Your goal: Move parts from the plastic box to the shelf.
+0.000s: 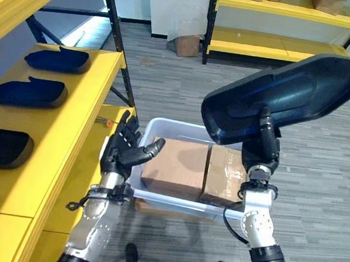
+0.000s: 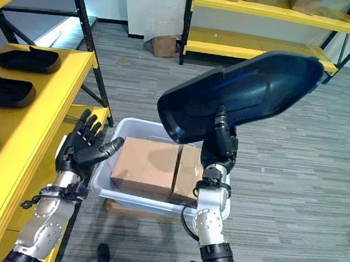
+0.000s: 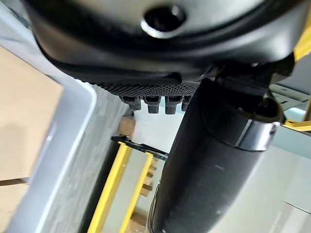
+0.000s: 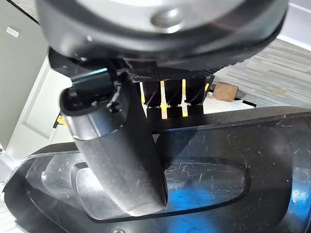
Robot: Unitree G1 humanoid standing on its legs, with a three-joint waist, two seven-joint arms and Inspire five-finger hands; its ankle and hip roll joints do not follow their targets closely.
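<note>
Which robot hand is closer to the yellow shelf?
Left. The left hand is open right beside the yellow shelf, by the box's left end. The right hand is over the box's far side, holding up the big dark part.

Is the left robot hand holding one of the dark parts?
No. The left robot hand is open and empty beside the plastic box; the right robot hand holds the dark part.

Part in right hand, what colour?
Glossy dark blue-black part, clearest in the right eye view, held by the right hand.
</note>
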